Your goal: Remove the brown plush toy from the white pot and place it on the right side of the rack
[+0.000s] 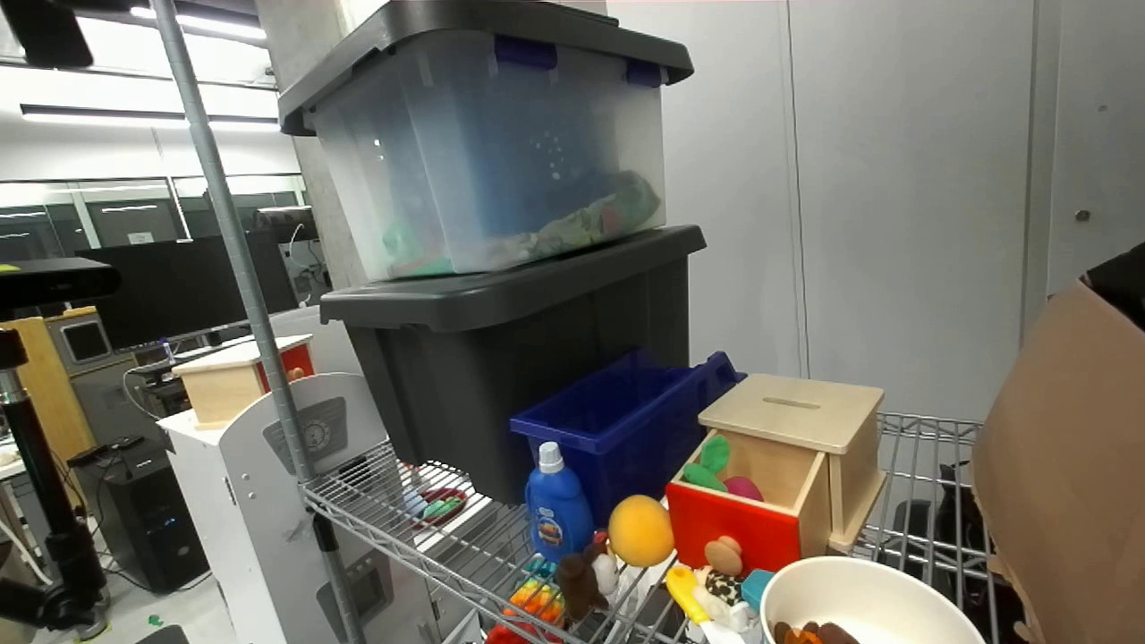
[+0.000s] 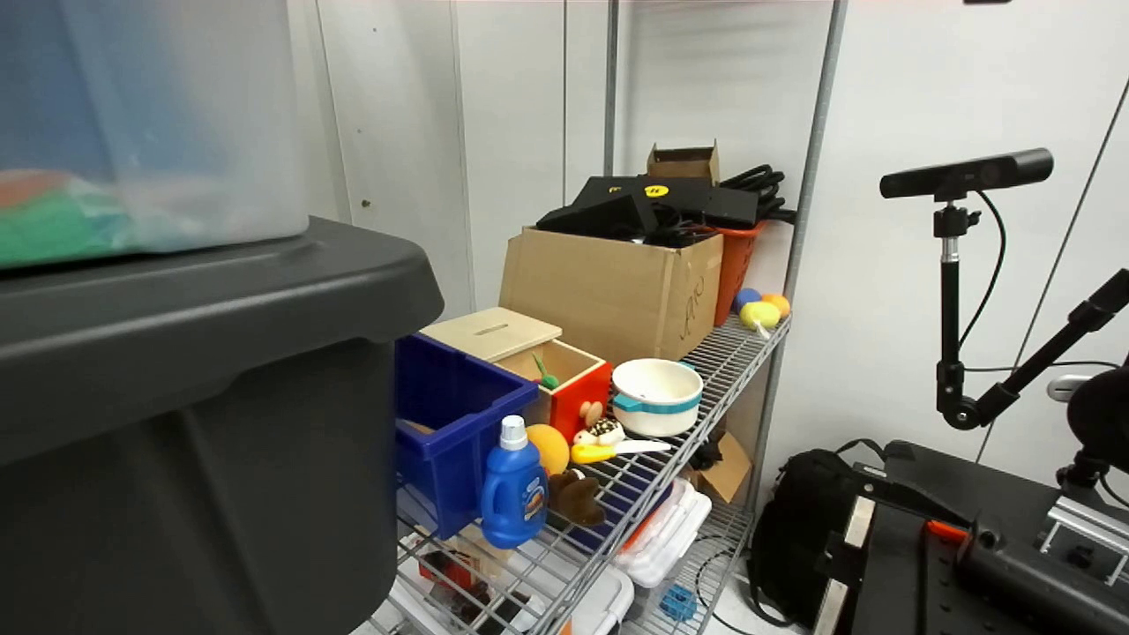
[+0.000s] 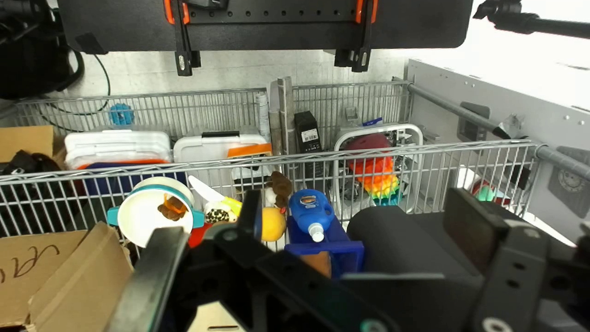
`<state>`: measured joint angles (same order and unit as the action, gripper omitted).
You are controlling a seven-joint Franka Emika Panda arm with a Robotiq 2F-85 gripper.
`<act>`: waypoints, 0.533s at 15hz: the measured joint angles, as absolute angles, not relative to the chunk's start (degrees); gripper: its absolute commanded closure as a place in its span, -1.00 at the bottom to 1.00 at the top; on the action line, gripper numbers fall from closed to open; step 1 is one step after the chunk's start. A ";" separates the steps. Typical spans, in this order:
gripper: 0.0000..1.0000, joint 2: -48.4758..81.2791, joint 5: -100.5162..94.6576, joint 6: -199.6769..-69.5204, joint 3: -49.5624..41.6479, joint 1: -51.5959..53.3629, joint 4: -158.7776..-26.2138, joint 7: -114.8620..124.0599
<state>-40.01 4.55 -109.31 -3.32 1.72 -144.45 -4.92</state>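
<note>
The toy lies in the pot, which stands on the rack. In an exterior view, left to right, come the lower tub with the upper tub on it, then the bin, the box and, at far right, the carton. The bottle stands before the bin; the ball sits between the bottle and the drawer, which juts from the box. A plush lies before the bottle and ball. The knife lies before the drawer and left of the pot, with a figure between knife and pot.
</note>
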 measured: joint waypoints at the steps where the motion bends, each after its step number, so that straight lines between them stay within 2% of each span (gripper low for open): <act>1: -1.00 -40.00 4.55 -109.31 -3.32 1.70 -144.53 -4.92; 8: -1.00 -39.64 4.43 -109.21 -3.89 0.84 -144.90 -4.93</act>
<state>-39.64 4.43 -109.21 -3.89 0.84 -144.90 -4.93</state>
